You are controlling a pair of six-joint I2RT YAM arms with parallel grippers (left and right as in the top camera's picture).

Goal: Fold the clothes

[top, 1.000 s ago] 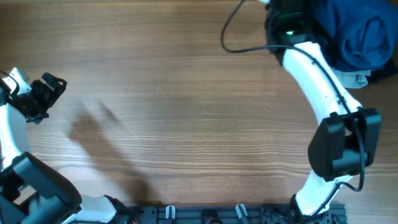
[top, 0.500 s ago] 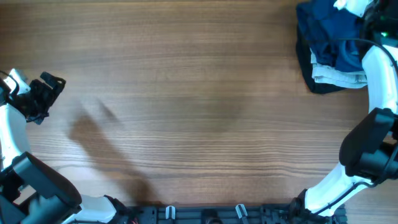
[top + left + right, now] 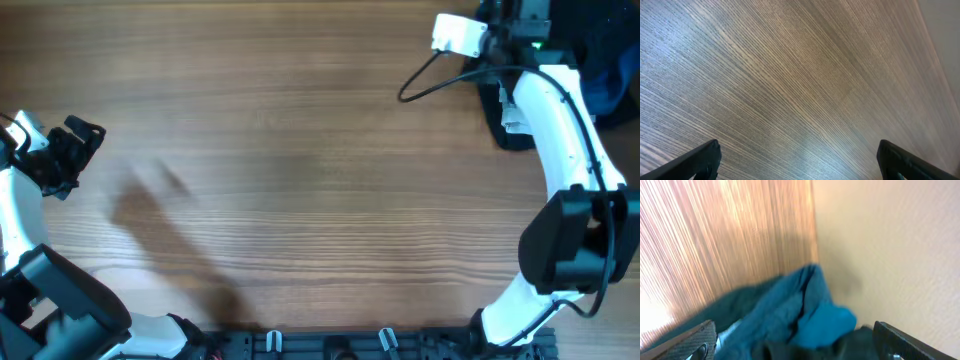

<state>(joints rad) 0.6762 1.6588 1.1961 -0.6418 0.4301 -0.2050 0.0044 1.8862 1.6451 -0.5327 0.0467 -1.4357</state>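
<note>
The clothes [image 3: 615, 60] are a crumpled dark blue pile at the table's far right corner, with a pale piece [image 3: 512, 118] showing at its left edge. My right arm crosses over most of the pile. In the right wrist view, bright blue cloth [image 3: 805, 305] and darker folds bulge up between the fingers of my right gripper [image 3: 800, 347]. Its jaws stand wide apart, open around the cloth. My left gripper [image 3: 75, 150] hovers at the left edge of the table. It is open over bare wood [image 3: 800, 167] with nothing between its fingers.
A black cable [image 3: 425, 72] loops from the right wrist's white camera box [image 3: 458, 35] over the wooden table [image 3: 300, 180]. The table's far edge meets a pale surface [image 3: 890, 240] just behind the pile. A black rail [image 3: 380, 342] runs along the front edge.
My right arm swung right across the pile and came back over its left side, and its jaws went from shut to wide open. The left arm has not moved.
</note>
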